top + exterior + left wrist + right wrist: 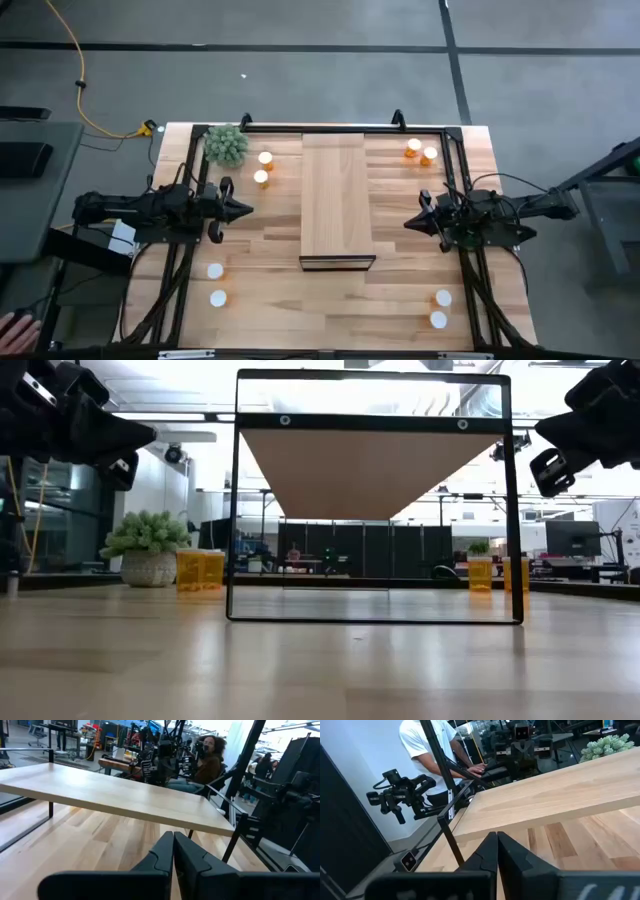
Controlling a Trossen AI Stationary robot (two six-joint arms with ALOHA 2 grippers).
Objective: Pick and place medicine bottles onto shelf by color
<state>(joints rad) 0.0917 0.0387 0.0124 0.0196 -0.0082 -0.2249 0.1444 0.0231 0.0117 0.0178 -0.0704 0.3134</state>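
Both grippers, left (243,210) and right (409,223), are held closed and empty mid-frame beside the bare shelf (337,195); bottles (263,168) are left paired near all four table corners; a tiny bottle could be toppled by a misjudged grasp.

Butcher-block table (270,250), shelf (336,190), eight medicine bottles (265,159), plant (226,146)

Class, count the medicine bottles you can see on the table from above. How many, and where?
8, in pairs off the shelf: two by the plant, two far right, two near left, two near right.
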